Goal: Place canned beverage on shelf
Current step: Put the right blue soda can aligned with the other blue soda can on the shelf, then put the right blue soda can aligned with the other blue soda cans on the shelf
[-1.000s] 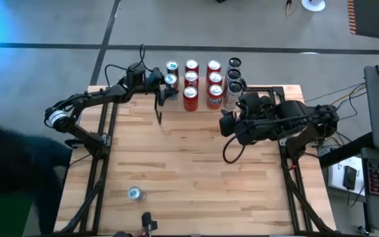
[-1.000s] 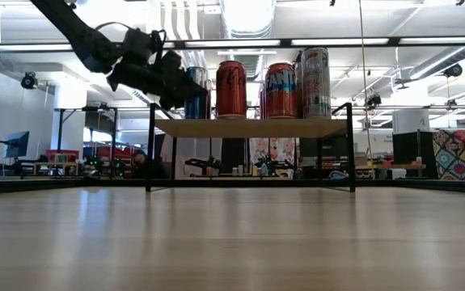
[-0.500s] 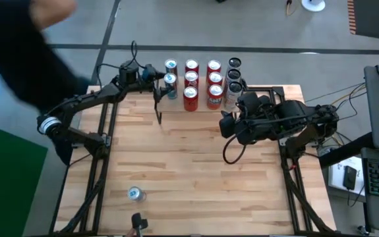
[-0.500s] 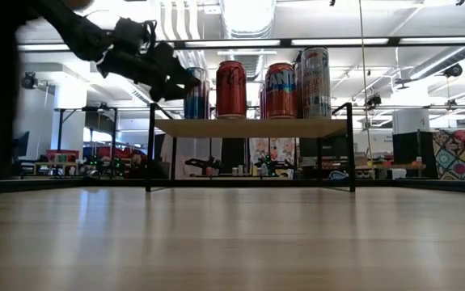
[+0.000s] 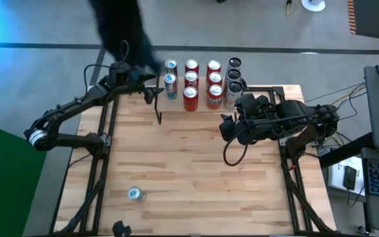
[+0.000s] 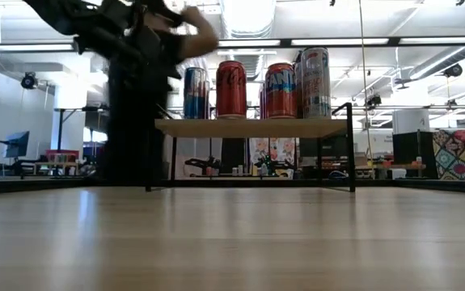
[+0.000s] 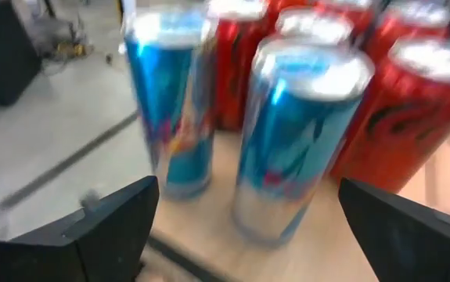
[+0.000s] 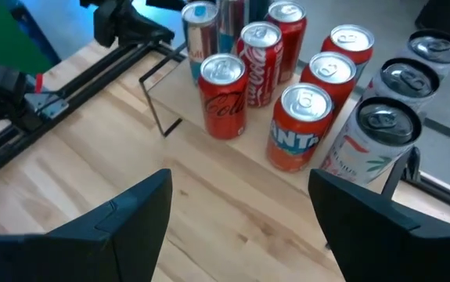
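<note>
From above, my left claw (image 5: 151, 92) hangs spread wide and empty just beside the shelf (image 5: 202, 105); the blue can (image 5: 171, 85) stands just ahead on its pale plank. My right claw (image 5: 227, 126) waits apart, parted, holding nothing. Level view: glossy cylinders top the thin black legs. Wrist view: smooth blue aluminium stands beyond my fingers (image 7: 107, 227).

We see the table (image 5: 196, 164), a light slatted wooden top, with the shelf (image 5: 202, 104) standing at its far edge on thin black legs. On the shelf's plank stand cans in rows: two blue cans (image 5: 171, 79) at the left, then red cans (image 5: 190, 82), orange cans (image 5: 214, 95), and pale and dark cans (image 5: 233, 84) at the right. One lone can (image 5: 134, 193) lies on the table near its front-left corner, well apart from the shelf.
</note>
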`<state>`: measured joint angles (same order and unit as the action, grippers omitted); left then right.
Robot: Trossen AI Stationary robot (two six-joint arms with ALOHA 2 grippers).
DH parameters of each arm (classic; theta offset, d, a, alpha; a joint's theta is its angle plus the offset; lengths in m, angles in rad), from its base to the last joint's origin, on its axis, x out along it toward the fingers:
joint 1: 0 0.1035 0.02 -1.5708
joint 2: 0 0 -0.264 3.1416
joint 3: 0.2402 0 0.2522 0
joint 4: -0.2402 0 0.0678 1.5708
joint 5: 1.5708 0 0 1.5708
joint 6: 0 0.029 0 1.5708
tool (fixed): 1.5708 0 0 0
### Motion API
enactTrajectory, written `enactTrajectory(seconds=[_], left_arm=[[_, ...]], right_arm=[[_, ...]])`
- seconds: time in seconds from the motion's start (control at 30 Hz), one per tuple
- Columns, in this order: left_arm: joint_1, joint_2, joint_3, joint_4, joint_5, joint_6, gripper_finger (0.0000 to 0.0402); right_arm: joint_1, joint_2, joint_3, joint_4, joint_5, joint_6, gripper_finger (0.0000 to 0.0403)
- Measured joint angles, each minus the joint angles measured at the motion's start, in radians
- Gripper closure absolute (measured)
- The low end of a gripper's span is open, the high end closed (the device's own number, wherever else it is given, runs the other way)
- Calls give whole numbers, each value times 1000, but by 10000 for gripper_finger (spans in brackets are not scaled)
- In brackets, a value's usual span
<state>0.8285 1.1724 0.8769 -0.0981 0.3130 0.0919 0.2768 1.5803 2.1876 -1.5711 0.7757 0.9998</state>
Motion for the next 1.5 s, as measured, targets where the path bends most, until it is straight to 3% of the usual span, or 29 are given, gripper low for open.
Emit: enactTrajectory(seconds=[0.2,0.33,0.8,0.97,1.1,1.27,1.5], left_arm=[[-1,17,-33,-23,-28,-29,29],[-1,56,-35,2,-112,-51,37],[-3,130,-35,85,-113,-77,41],[-3,49,-35,26,-113,-105,41],[-25,-99,-35,-59,-113,-150,41],[-134,-269,-35,-118,-122,-222,41],[-431,-341,-35,-184,-329,-348,41]], right_arm=[[0,0,-13,0,-13,-5,115],[2,0,-34,0,-30,4,115],[2,0,-63,0,-51,55,115],[0,2,-63,0,-66,27,115],[-11,4,-80,5,-176,-59,115],[-27,4,-138,52,-213,-132,115],[-42,4,-272,338,-389,-330,116]])
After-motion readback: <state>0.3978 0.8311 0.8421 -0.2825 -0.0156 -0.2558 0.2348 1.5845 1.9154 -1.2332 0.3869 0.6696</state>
